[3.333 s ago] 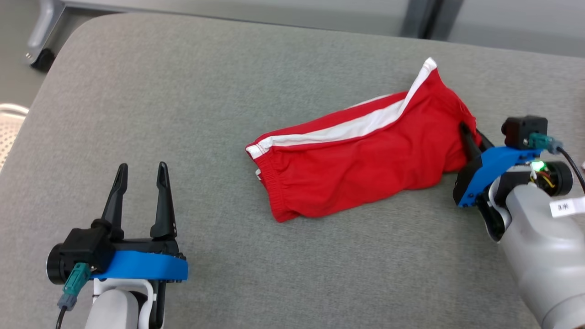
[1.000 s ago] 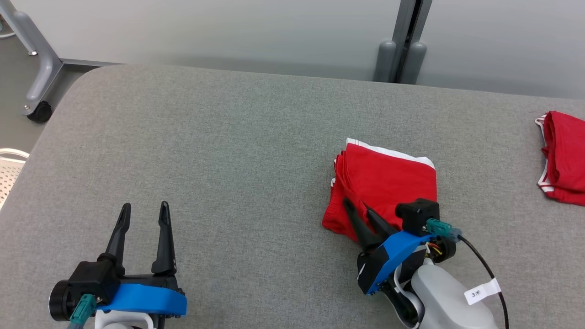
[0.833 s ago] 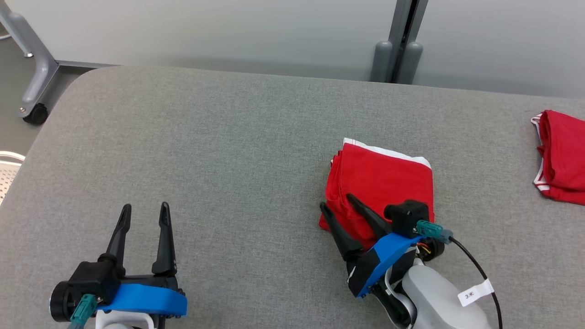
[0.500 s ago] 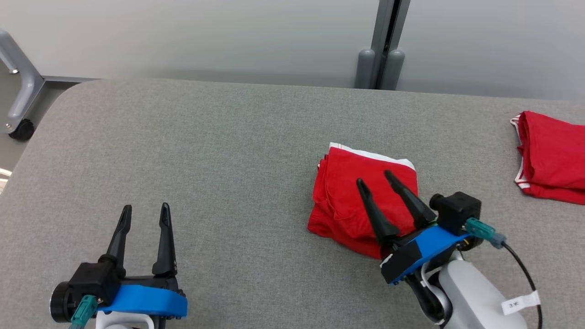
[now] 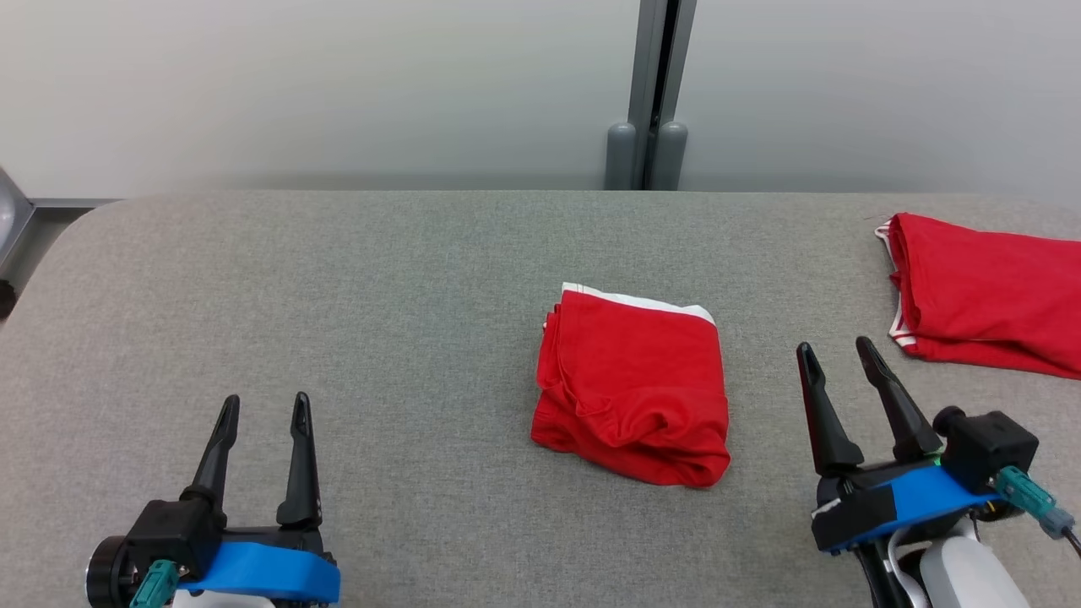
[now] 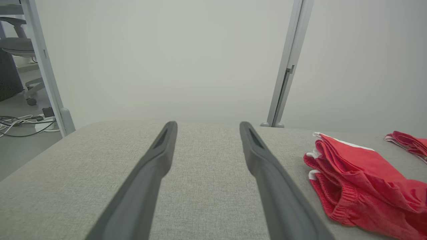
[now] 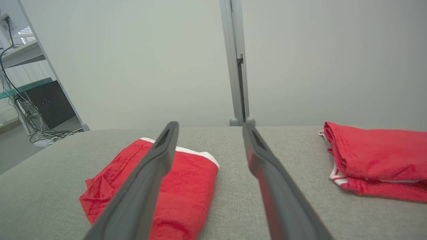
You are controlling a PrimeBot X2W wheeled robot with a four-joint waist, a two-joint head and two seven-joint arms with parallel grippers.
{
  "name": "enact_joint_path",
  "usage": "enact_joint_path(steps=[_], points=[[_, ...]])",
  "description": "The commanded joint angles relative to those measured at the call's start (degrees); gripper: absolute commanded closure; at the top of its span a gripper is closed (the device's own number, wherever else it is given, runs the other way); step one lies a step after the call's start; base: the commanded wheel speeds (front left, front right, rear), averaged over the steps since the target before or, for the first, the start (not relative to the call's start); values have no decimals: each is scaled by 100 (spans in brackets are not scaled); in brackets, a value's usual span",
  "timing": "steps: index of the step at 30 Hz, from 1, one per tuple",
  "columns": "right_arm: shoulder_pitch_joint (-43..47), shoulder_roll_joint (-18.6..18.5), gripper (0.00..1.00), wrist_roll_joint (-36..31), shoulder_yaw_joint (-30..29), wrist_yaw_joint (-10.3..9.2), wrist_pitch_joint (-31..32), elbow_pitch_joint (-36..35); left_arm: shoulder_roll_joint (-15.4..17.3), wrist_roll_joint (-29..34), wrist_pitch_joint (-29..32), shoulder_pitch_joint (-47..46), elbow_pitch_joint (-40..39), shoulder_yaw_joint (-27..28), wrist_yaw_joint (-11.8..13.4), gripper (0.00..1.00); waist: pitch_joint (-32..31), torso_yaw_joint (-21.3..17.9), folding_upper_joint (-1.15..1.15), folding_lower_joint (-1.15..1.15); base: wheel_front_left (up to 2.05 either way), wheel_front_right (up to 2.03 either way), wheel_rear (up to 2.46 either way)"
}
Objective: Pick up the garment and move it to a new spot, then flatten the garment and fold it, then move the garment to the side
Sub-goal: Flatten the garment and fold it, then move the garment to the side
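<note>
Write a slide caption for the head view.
Folded red garment on grey table, between open left gripper and open right gripper.

Bright, even, soft light; sharp frames, faint shadows

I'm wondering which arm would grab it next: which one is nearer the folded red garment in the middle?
Right. The right end effector sits just right of the folded garment, open and not touching it. The left end effector is far off to its left.

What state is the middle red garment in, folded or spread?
Folded. The red garment lies as a compact layered bundle on the grey table, with stacked edges showing along its left side.
</note>
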Motion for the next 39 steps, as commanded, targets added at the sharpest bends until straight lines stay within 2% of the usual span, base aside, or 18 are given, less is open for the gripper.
enact_joint_path(steps=[1,13,18,39], points=[[153,30,0,-99,-63,1,-14,-52,16,38,-25,55,-17,14,-5,0,-40,-42,0,0,0,0,0],[1066,329,0,-559,-558,1,-15,-476,89,431,-25,312,127,42,3,0,-301,-195,0,0,0,0,0],[1272,404,0,-700,-651,1,-16,-461,122,654,-25,434,133,-17,93,0,-423,-179,0,0,0,0,0],[1440,474,0,-727,-717,1,-16,-329,190,711,-25,524,191,-40,116,0,-513,-122,0,0,0,0,0]])
